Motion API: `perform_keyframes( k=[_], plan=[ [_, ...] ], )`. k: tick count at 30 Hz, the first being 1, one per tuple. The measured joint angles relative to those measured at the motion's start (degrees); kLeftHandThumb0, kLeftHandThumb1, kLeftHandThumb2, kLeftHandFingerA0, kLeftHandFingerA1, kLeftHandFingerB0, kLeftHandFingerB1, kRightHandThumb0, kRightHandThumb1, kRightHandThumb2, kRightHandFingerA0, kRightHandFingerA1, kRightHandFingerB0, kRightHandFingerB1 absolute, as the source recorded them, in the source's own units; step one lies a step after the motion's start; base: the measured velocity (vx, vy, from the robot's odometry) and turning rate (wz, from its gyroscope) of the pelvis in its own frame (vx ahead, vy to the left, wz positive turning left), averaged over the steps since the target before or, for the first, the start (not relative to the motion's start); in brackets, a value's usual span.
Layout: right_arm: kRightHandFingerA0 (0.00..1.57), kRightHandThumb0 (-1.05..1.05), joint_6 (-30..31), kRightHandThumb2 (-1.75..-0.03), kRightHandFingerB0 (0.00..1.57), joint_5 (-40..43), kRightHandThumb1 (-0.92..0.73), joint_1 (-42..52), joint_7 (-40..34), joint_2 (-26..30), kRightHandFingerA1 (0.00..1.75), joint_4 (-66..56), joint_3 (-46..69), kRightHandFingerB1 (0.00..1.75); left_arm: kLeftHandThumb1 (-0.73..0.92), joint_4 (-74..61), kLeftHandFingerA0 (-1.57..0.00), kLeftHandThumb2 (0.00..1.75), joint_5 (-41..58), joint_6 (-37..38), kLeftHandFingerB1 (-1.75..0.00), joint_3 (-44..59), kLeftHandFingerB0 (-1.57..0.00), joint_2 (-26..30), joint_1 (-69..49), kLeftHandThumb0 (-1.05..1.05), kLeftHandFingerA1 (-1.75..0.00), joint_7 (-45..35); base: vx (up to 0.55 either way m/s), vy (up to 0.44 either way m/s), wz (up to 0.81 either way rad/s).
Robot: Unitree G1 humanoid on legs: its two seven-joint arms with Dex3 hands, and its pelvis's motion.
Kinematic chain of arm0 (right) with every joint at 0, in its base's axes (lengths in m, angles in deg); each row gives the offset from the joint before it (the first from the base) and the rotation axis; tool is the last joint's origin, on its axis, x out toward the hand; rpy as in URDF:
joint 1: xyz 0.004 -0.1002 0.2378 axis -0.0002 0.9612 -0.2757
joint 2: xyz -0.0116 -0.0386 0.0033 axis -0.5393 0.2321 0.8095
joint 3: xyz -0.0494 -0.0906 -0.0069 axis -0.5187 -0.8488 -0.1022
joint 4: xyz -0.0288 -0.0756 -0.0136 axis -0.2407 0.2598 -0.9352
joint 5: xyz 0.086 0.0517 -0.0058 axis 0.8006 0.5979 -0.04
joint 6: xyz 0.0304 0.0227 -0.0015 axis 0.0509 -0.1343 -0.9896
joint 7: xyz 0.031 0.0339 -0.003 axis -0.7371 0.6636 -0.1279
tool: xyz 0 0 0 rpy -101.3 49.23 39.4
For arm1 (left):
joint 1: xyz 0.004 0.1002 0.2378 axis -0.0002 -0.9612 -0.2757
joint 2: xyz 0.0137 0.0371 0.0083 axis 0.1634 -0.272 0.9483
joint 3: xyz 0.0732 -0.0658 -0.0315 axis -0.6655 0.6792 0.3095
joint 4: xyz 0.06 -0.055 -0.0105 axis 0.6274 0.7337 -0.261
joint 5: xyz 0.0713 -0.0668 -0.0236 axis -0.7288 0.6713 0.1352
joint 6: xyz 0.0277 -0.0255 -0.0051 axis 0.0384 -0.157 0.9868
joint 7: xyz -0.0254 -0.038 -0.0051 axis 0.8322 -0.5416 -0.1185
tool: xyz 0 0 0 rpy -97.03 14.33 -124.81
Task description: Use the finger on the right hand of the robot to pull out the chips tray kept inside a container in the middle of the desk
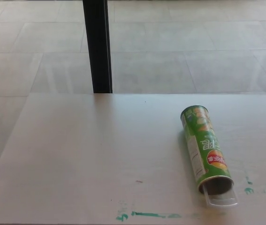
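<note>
From where I stand, neither of the robot's hands shows over the pale white desk [76,154], so I cannot tell whether their fingers are spread or pressed together. The tall green cardboard chips can [204,147] lies on its side towards the right of the desk rather than dead centre, its closed end pointing away and its open mouth facing the near edge. A clear plastic chips tray [221,198] pokes just a little out of that mouth, its lip resting on the desk (whether any chips sit in it I cannot make out; the inside of the can is dark). I would judge the pull as barely begun or not begun at all: nearly the whole tray looks to be inside the can, and the right hand has yet to come in and hook its finger on the lip. Green smears [147,215] mark the desk near the front edge, and a black post [97,47] stands behind the desk on the tiled floor [193,56].
</note>
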Motion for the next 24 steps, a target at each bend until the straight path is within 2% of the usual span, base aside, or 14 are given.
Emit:
perform_keyframes(
  k=[1, 2, 3, 11, 12, 15, 19, 23, 24],
  plan=[
    [0.54, -0.35, 0.09, -0.59, 0.29, -0.18, -0.64, -0.35, -0.03, -0.02, 0.58, -1.94, -0.19, 0.34, 0.74, -1.21, -0.44, 0.62, 0.05, -0.01, -0.45, 0.09, -0.44, -0.15, -0.03, -0.72, -0.66, 0.01, 0.0, 0.0, 0.0],
    [0.53, -0.34, 0.17, -0.59, 0.29, -0.33, -0.64, -1.04, -0.15, -0.02, 0.58, -3.7, -0.33, 0.35, 0.76, -2.33, -0.4, 0.63, 0.09, -0.01, -0.43, 0.19, -0.41, -0.2, 0.14, -0.69, -0.59, 0.02, 0.0, 0.0, 0.0],
    [0.55, -0.35, 0.21, -0.58, 0.3, -0.47, -0.64, -1.7, -0.21, -0.02, 0.57, -5.08, -0.44, 0.35, 0.75, -3.25, -0.39, 0.63, 0.13, 0.0, -0.45, 0.24, -0.42, -0.22, 0.38, -0.73, -0.6, 0.02, 0.0, 0.0, 0.0],
    [0.55, -0.38, 0.93, -0.6, 0.32, -1.91, -0.65, -9.9, -0.85, 0.02, 0.56, -21.41, -1.8, 0.35, 0.77, -14.57, -0.4, 0.64, 1.04, -0.01, -0.38, 0.96, -0.42, -0.59, 2.98, -0.7, -0.55, 0.01, 0.0, 0.0, 0.0],
    [0.56, -0.36, 1.1, -0.58, 0.33, -2.08, -0.63, -10.93, -0.92, 0.02, 0.56, -23.64, -2.0, 0.35, 0.75, -16.45, -0.45, 0.63, 1.12, -0.02, -0.38, 1.13, -0.46, -0.67, 3.17, -0.68, -0.57, 0.01, 0.0, 0.0, 0.0],
    [0.53, -0.34, 1.57, -0.58, 0.32, -2.6, -0.62, -13.07, -1.11, 0.03, 0.54, -29.51, -2.68, 0.35, 0.77, -21.79, -0.43, 0.64, 1.48, -0.03, -0.37, 1.47, -0.45, -1.13, 3.57, -0.68, -0.56, 0.03, 0.0, 0.0, 0.0],
    [0.51, -0.37, 2.63, -0.58, 0.28, -3.69, -0.64, -15.55, -1.35, 0.03, 0.57, -38.06, -3.83, 0.32, 0.82, -29.66, -0.36, 0.65, 2.34, -0.05, -0.36, 1.89, -0.35, -1.67, 4.02, -0.68, -0.54, 0.04, 0.0, 0.0, 0.0],
    [0.55, -0.3, 3.83, -0.57, 0.3, -4.55, -0.62, -17.62, -1.66, 0.16, 0.62, -44.23, -4.53, 0.36, 0.82, -35.21, -0.33, 0.65, 3.0, -0.09, -0.35, 2.31, -0.34, -1.95, 3.79, -0.7, -0.51, 0.04, 0.0, 0.0, 0.0],
    [0.5, -0.41, 4.12, -0.77, 0.24, -4.76, -0.5, -18.22, -1.74, 0.24, 0.66, -45.53, -4.71, 0.46, 0.81, -36.26, -0.35, 0.64, 3.12, -0.1, -0.35, 2.38, -0.34, -2.02, 3.73, -0.71, -0.53, 0.04, 0.0, 0.0, 0.0]
  ],
)
